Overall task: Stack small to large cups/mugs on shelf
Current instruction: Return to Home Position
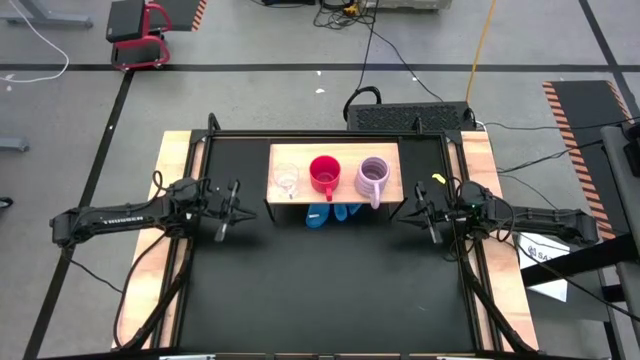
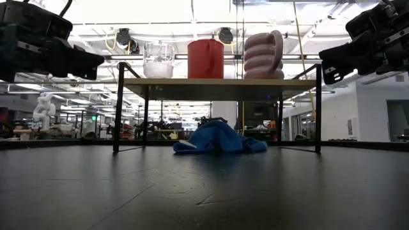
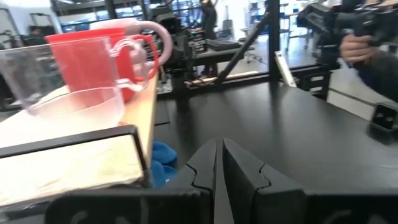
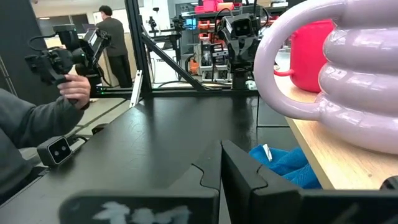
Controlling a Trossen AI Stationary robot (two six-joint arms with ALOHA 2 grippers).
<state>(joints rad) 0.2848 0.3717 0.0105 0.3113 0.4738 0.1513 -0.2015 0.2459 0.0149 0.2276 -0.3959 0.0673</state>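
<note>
Surface finishes. Small cup (image 3: pixel 74 87): clear and glossy (glass or clear plastic cannot be told). Red mug (image 2: pixel 205 58): opaque, smooth, with a soft sheen. Lilac mug (image 4: pixel 354 93): ribbed, glossy, carrying bright highlights. Shelf (image 1: pixel 340 152): pale, matt wooden top board (image 2: pixel 217 81) on a black frame (image 2: pixel 117 105) of thin, metal-looking bars. Blue cloth (image 2: pixel 220 138): soft, crumpled, matt. Bench (image 1: pixel 320 290): black, matt top with faint scuffs, flanked by light wood side boards (image 1: pixel 177 160). Left tool (image 3: pixel 219 146) and right tool (image 4: pixel 219 163): dark, matt, plastic-looking.
</note>
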